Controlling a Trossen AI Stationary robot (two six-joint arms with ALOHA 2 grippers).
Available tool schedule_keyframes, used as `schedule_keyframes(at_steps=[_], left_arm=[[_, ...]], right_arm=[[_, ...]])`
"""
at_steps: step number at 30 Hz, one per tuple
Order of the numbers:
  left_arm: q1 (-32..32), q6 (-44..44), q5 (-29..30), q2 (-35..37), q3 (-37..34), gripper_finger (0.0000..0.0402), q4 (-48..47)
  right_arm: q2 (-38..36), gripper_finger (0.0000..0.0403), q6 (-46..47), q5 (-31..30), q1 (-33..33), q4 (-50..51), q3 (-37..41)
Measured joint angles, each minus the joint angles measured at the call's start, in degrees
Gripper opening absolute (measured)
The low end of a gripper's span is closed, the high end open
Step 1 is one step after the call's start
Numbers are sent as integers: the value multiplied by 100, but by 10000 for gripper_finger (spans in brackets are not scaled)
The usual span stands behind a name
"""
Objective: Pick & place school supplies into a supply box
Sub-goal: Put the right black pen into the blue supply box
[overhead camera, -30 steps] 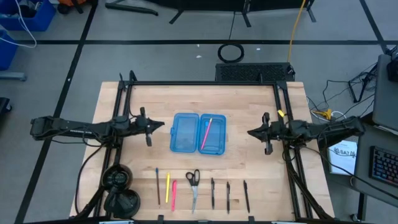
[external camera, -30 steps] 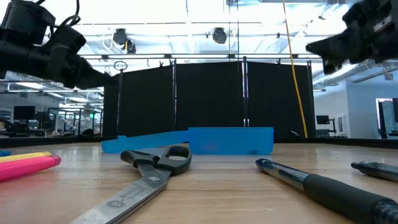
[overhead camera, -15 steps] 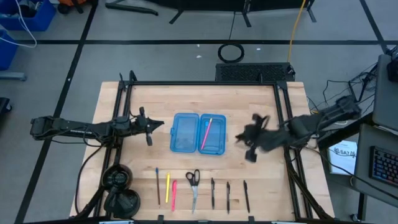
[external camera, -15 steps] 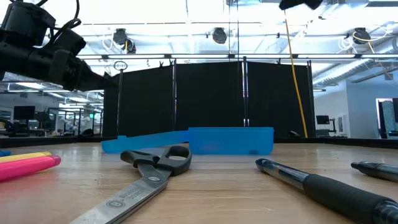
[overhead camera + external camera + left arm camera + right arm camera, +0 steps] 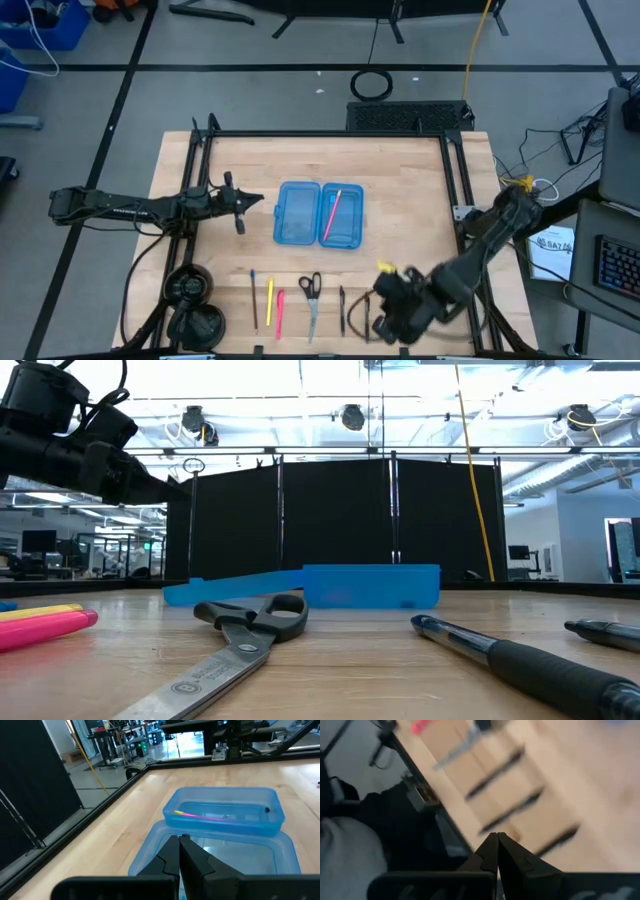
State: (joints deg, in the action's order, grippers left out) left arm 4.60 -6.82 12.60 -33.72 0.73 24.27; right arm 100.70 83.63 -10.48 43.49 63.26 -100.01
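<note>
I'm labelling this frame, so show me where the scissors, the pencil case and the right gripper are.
scissors [image 5: 311, 292], high view, at the pivot below the black handles.
pencil case [image 5: 297, 213], high view, on the bare left half.
right gripper [image 5: 392, 318], high view, over the dark pens by the front edge.

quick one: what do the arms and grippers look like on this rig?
Both arms are matte black, built of slim jointed links. The left arm has a dark cable looping off its base end. Each ends in two narrow black wedge-shaped fingers: left gripper, right gripper. No markings or labels are visible.
</note>
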Motion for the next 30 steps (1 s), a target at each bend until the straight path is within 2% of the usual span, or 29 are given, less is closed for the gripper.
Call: schedule_keyframes(at_steps=[6,11,14,18,25,30], left_arm=[[0,-119,-1,-2,2,8,71],[0,-181,0,0,7,8,437],[0,-168,0,0,8,8,610],[0,-162,0,0,11,8,605],[0,-19,-2,0,11,8,538],[0,-33,-2,-2,11,8,390]], right_arm=[[621,0,1439,26,422,53,11],[1006,2,2830,-149,427,82,164],[1197,15,3116,201,393,194,284],[1301,55,3387,461,393,531,459],[1290,164,3691,703,383,296,907],[1298,198,3814,774,349,-48,1232]])
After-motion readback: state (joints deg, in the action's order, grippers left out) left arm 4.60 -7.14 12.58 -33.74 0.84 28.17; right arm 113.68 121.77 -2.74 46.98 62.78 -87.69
